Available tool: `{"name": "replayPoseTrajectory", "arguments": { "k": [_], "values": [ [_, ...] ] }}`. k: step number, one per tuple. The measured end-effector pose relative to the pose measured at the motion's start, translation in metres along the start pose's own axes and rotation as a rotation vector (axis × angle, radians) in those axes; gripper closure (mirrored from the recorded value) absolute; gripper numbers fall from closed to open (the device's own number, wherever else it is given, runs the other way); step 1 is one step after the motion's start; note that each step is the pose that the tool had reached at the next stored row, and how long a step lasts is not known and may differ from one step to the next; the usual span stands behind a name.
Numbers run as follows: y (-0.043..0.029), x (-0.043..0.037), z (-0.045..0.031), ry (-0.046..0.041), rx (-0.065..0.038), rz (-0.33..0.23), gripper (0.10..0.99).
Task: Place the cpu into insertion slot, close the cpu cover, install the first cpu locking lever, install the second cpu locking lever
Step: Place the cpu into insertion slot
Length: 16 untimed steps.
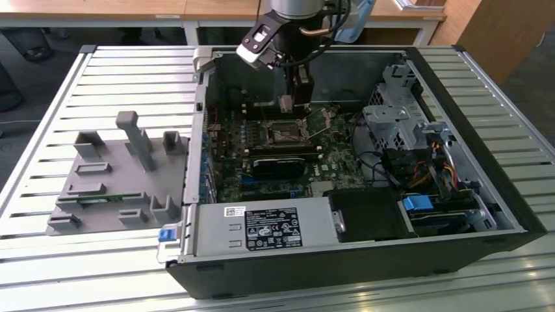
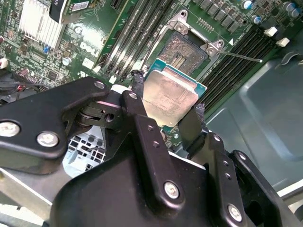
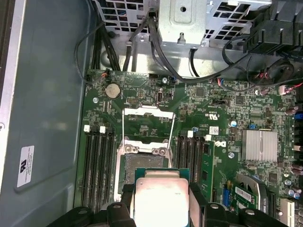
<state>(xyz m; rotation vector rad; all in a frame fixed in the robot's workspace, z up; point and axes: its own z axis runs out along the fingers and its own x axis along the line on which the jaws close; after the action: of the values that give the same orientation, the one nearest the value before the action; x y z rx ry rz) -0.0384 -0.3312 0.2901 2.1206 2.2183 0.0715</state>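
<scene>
The slatted bench [image 1: 104, 71] is carrying an open black case [image 1: 347, 260], with a grey fixture [image 1: 113, 169] lying beside it on the exterior view's left. Inside the case a green board [image 3: 208, 104] is lying flat against the case wall. The arm is reaching down into the case from above, and its claw [image 1: 290, 104] is hanging over the middle of the board. In both wrist views the claw [image 2: 168, 97] [image 3: 161, 201] is gripping the cpu [image 2: 173, 92] [image 3: 161, 196] by two opposite edges, one black finger [image 2: 138, 87] pressing on each side, so the jaws are standing apart only by the chip's own width. The cpu is facing the cameras with its silvery-tan top and is hovering clear of the board, not yet seated. The slot [image 2: 182, 52] [image 3: 137, 165] is lying bare just beyond the chip, its dark centre uncovered. The cover [image 3: 147, 116] is standing flipped open on the slot's far side, and thin levers [image 3: 122, 132] are running along its edges.
</scene>
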Motion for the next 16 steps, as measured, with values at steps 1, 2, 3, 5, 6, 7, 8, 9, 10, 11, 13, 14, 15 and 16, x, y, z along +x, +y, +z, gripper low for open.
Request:
{"name": "replayPoseTrajectory", "arguments": {
  "k": [1, 2, 3, 5, 6, 7, 8, 9, 10, 11, 13, 14, 15, 16],
  "values": [
    [0.0000, 0.0001, 0.0006, 0.0000, 0.000, 0.000, 0.549],
    [-0.0001, 0.0002, 0.0013, 0.0000, 0.000, 0.000, 0.549],
    [-0.0002, 0.0002, 0.0020, -0.0001, 0.000, 0.001, 0.549],
    [-0.0003, 0.0003, 0.0033, -0.0001, 0.000, 0.001, 0.549],
    [-0.0003, 0.0003, 0.0038, -0.0002, 0.000, 0.001, 0.549],
    [-0.0004, 0.0003, 0.0042, -0.0002, -0.001, 0.001, 0.549],
    [-0.0004, 0.0003, 0.0045, -0.0005, -0.002, 0.001, 0.549],
    [-0.0004, 0.0004, 0.0049, -0.0017, -0.002, 0.001, 0.549],
    [-0.0005, 0.0004, 0.0052, -0.0029, -0.002, 0.001, 0.549],
    [-0.0005, 0.0004, 0.0057, -0.0028, -0.002, 0.001, 0.549],
    [-0.0006, 0.0004, 0.0066, -0.0031, -0.003, 0.001, 0.549],
    [-0.0006, 0.0004, 0.0069, -0.0032, -0.003, 0.001, 0.549],
    [-0.0006, 0.0005, 0.0073, -0.0030, -0.003, 0.001, 0.549],
    [-0.0007, 0.0006, 0.0078, -0.0030, -0.003, 0.001, 0.549]
  ]
}}
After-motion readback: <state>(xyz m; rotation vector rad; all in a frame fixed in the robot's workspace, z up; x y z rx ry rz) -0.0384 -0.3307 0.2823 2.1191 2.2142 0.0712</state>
